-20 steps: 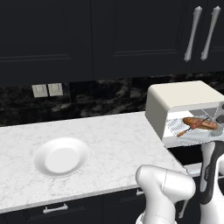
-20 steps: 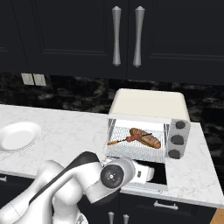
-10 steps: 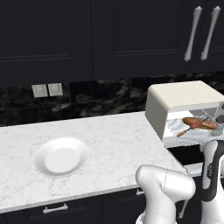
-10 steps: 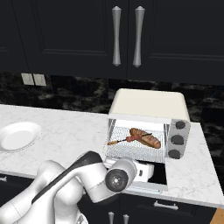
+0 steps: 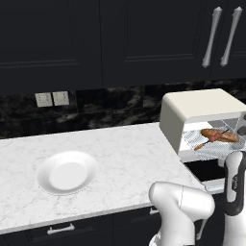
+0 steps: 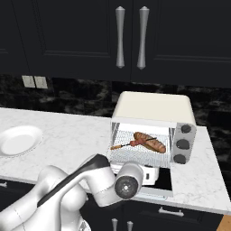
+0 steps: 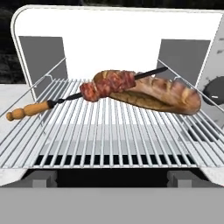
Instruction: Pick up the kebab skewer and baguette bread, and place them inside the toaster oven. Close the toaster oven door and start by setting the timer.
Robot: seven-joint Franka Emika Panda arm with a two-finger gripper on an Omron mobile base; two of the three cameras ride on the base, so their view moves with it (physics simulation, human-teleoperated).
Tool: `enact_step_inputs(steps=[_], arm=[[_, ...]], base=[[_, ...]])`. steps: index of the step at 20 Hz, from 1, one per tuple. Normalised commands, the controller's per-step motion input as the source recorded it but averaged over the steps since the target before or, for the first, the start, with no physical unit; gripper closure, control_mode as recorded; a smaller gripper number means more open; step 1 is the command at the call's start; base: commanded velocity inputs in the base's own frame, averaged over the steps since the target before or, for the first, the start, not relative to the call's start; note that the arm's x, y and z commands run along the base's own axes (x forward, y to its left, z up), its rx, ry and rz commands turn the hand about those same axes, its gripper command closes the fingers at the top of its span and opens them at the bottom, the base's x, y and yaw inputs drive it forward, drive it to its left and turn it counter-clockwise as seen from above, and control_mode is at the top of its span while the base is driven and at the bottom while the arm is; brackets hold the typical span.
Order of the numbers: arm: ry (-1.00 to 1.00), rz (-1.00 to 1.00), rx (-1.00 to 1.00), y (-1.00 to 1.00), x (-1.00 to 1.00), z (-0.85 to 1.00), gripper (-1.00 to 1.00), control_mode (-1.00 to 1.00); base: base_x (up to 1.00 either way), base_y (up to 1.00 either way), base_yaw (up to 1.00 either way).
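The cream toaster oven stands on the counter with its cavity showing. Its door is folded down flat in front. The kebab skewer lies on the wire rack, its wooden handle pointing out to the left. It rests across the golden-brown baguette bread. My gripper hovers low over the lowered door, just in front of the rack. It is open and holds nothing, and its fingertips are hidden.
A white plate sits on the marble counter to the left. Grey knobs line the oven's right side. Dark wall cabinets with bar handles hang above. My arm's elbow bulks at the counter's front edge.
In the right base view my wrist has slid a little to the right and lower, in front of the door. The skewer, bread and door have not moved.
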Motion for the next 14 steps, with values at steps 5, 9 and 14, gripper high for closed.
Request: enact_step_inputs(steps=[5,9,14], arm=[[0.0,0.06,0.0,0.0,0.19,0.0,-1.0,-1.0],[0.0,0.03,0.0,0.0,0.08,0.0,-1.0,-1.0],[-0.01,0.0,0.0,0.0,0.0,-0.04,-1.0,-1.0]], base=[[0.0,0.0,0.0],[0.0,0.0,0.0],[0.0,0.0,0.0]])
